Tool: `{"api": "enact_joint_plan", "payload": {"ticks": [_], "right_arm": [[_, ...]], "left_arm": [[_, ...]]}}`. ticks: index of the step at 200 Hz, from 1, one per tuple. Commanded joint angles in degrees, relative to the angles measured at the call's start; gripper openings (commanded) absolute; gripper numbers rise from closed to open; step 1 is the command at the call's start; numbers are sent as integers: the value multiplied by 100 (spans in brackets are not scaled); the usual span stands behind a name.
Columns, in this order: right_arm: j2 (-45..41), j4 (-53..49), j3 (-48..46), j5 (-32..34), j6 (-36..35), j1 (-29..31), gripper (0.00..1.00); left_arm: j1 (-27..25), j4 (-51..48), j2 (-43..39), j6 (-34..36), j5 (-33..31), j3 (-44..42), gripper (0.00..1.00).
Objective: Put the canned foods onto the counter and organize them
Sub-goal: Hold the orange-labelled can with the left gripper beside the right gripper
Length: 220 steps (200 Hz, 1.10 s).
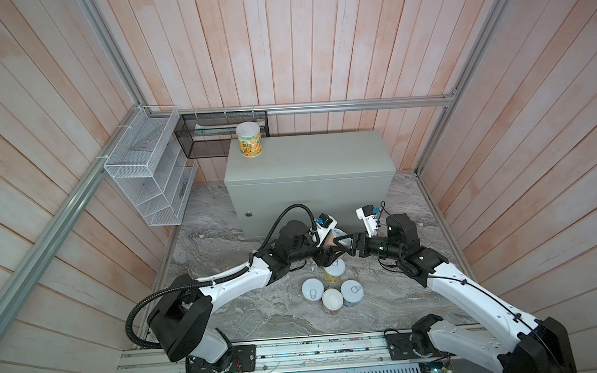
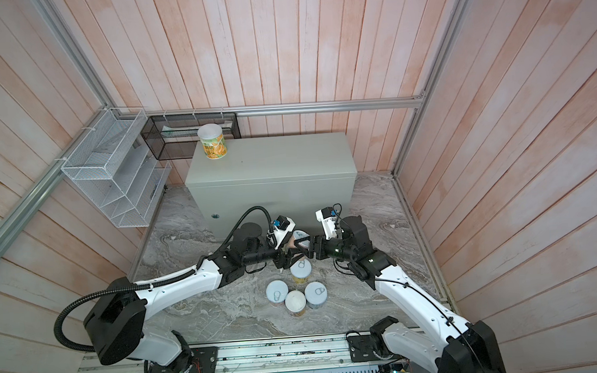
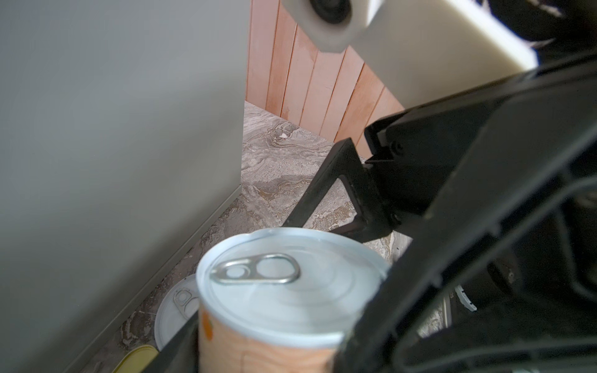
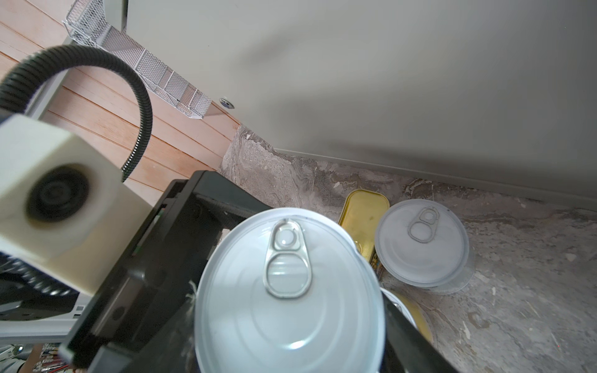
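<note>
A can (image 1: 339, 234) (image 2: 299, 237) with a peach label and a silver pull-tab lid hangs above the marbled surface, just in front of the counter (image 1: 310, 162). My left gripper (image 1: 329, 251) (image 3: 271, 336) is shut on its sides. My right gripper (image 1: 344, 243) (image 4: 290, 339) grips the same can (image 4: 287, 290) from the opposite side. A yellow-labelled can (image 1: 249, 139) (image 2: 212, 142) with a white lid stands on the counter's back left corner. Several cans (image 1: 332, 299) stand grouped on the marbled surface below the grippers. A flat gold tin (image 4: 365, 213) lies beside a silver-lidded can (image 4: 423, 242) near the counter's base.
A white wire basket (image 1: 149, 174) hangs on the left wall. A black mesh basket (image 1: 217, 135) hangs on the back wall behind the counter's left corner. Wooden walls close in three sides. The arms' base rail (image 1: 298, 352) runs along the front edge.
</note>
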Motion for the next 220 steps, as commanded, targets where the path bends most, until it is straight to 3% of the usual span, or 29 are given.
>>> {"api": "enact_joint_plan", "payload": {"ticks": [1, 53, 147, 196, 220], "right_arm": [[-253, 382, -78, -38, -122, 41, 76], [-349, 425, -199, 207, -149, 36, 82], [-295, 581, -356, 450, -149, 42, 83], [-144, 883, -501, 458, -183, 42, 84], [-111, 886, -571, 567, -202, 42, 89]], "left_arm": [[97, 105, -89, -408, -430, 213, 44], [80, 48, -183, -555, -525, 207, 44], [80, -303, -652, -770, -1407, -127, 44], [81, -446, -987, -780, -1457, -390, 43], [85, -494, -1231, -762, -1448, -545, 43]]}}
